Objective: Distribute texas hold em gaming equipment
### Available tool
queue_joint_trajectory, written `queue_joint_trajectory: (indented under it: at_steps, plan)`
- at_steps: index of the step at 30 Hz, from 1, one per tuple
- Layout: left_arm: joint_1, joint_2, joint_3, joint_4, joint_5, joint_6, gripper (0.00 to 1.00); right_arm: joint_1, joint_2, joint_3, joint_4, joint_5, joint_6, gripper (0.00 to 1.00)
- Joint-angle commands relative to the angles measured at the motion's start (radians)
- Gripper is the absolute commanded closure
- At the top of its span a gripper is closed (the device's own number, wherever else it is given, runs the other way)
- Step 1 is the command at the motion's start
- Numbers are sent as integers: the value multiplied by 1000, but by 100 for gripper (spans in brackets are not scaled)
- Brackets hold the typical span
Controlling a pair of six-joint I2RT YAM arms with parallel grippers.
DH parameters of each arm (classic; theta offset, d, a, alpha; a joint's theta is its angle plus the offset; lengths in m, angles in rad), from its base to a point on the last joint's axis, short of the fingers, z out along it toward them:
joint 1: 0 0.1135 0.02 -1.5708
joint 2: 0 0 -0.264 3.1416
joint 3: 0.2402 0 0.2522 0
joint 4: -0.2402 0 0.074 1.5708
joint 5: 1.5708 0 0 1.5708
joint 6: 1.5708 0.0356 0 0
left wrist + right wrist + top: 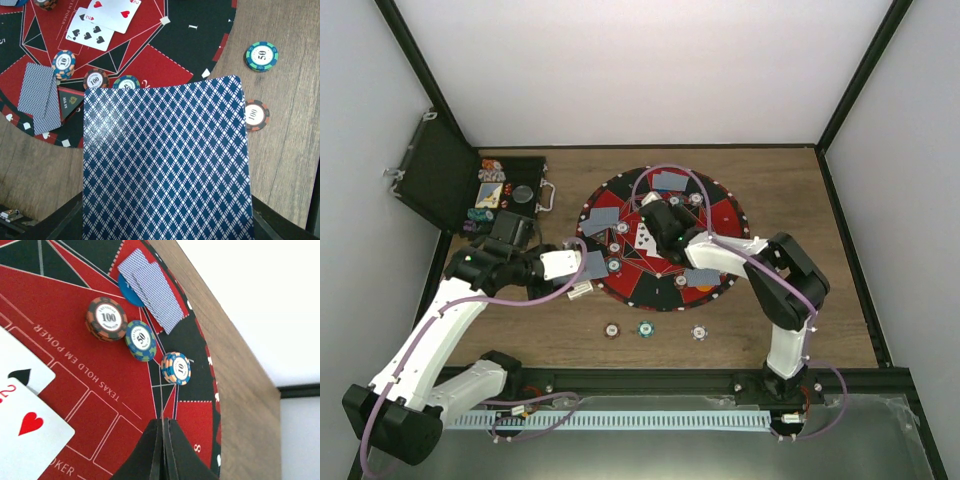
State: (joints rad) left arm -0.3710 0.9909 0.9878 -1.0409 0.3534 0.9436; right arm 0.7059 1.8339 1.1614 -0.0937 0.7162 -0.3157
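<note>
A grey-blue-backed playing card [165, 160] is grasped by the left gripper [582, 265], which is partly open around it. The card is held out at the left rim of the round red-and-black mat [720, 215], above the wooden table [790, 320]. In the left wrist view the card's diamond-lattice back fills the lower frame and the fingers are hidden behind it. Beyond it, a teal chip [261, 56] marked 50 and a brown chip [256, 115] marked 100 are seen on bare wood grain, the brown one just beside the card's right edge.

The right gripper [162, 427] is seen pressed together, with nothing between its dark fingers, over the printed red field near the face-up cards [25, 430]. The right wrist view shows a blue disc button [126, 290] tucked under two face-down cards [152, 290], with three round, edge-striped chips [140, 340] in a row alongside. The black case [440, 185], lying open, is shown only from above.
</note>
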Motion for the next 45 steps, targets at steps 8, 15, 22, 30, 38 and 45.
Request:
queue_joint_trajectory:
  at_steps: [8,15,22,30,38,45]
  plan:
    - [1,-6,-3,25,7,2,94,41,61,-130,262,51,-196,99]
    - [2,1,0,22,18,0,94,47,63,-112,77,-35,-56,94]
    - [1,7,12,1,19,6,94,55,55,-66,-97,-95,70,83]
    - [1,6,16,5,30,3,94,55,-8,-25,-212,-204,174,27]
    - [1,2,17,6,29,0,94,41,-121,115,-310,-328,349,5]
    - [1,-3,14,24,28,-6,94,-31,-244,247,-399,-733,663,0]
